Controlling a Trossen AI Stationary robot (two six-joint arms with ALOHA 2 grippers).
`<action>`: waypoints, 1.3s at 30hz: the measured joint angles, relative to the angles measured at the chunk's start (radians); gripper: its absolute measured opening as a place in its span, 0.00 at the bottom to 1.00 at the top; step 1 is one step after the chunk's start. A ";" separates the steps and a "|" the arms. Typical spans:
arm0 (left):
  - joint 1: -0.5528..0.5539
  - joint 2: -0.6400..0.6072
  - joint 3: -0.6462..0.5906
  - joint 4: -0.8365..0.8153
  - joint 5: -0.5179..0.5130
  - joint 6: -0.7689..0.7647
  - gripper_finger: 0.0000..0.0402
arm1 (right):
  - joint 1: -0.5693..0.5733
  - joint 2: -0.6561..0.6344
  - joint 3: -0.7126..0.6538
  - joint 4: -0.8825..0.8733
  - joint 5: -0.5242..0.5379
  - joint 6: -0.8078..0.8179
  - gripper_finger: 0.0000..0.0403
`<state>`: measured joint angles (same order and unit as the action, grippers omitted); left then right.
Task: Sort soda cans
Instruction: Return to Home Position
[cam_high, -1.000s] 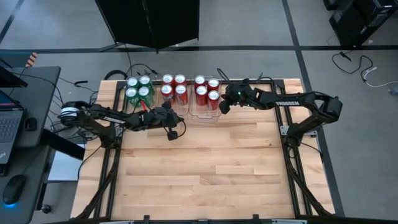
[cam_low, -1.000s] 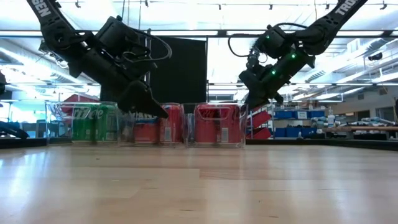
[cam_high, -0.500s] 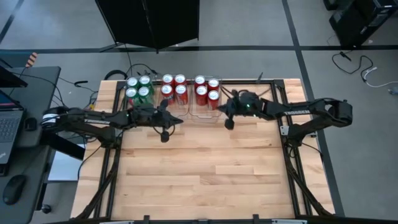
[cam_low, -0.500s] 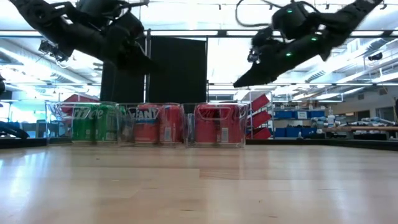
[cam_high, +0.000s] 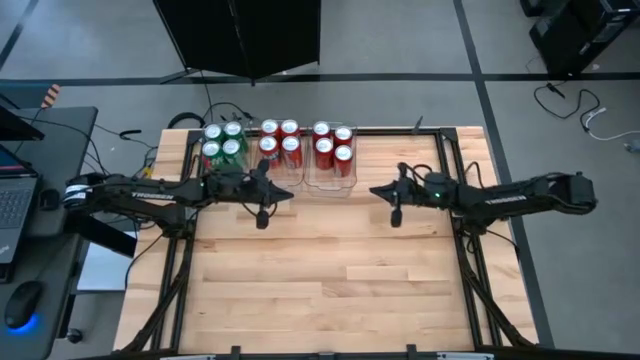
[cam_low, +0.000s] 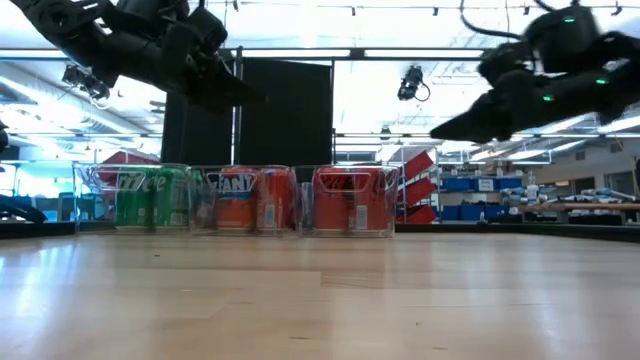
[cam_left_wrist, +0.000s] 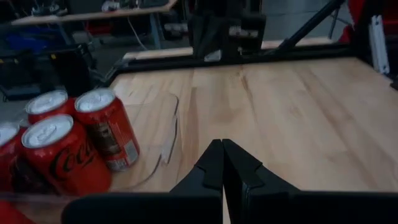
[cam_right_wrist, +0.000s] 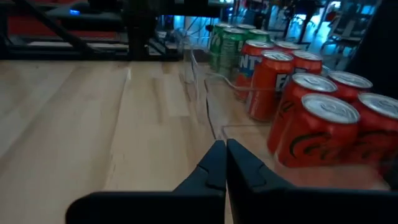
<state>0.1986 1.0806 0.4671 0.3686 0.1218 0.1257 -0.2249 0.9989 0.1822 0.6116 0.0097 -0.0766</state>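
Note:
The soda cans stand upright in three clear trays along the table's far edge: green cans (cam_high: 222, 141) at the left, red cans (cam_high: 280, 140) in the middle, red cans (cam_high: 332, 143) at the right. My left gripper (cam_high: 290, 193) hovers shut and nearly level just on the near side of the middle tray, well above the table (cam_low: 262, 99). My right gripper (cam_high: 374, 191) hovers shut to the right of the right tray, pointing toward the table's left (cam_low: 435, 135). Both wrist views show the fingertips closed together with nothing between them (cam_left_wrist: 222, 144) (cam_right_wrist: 222, 144).
The bare wooden tabletop (cam_high: 330, 270) stretches from the trays to the near edge. The right tray has a bare strip of floor (cam_high: 330, 183) on the near side of its cans. Cables (cam_high: 215, 108) lie beyond the far edge. A desk with a laptop (cam_high: 15, 200) stands at the left.
My left gripper has risen from beside the middle tray and tipped up toward level. My right gripper has drawn back from the right tray toward the table's right edge and a little nearer, turning from slanting down to nearly level. Both stayed shut; the cans have not moved.

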 joint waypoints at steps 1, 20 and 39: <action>0.000 -0.007 0.000 0.006 0.005 0.000 0.00 | 0.013 -0.032 -0.023 -0.003 0.020 0.004 0.00; 0.090 -0.216 -0.177 0.209 0.162 -0.110 0.00 | 0.153 -0.573 -0.176 -0.356 0.089 0.059 0.00; 0.101 -0.715 -0.459 0.111 0.087 -0.135 0.00 | 0.111 -0.781 -0.176 -0.561 0.072 0.097 0.00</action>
<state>0.3000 0.3657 0.0082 0.4792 0.2087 -0.0094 -0.1139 0.2180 0.0059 0.0510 0.0816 0.0202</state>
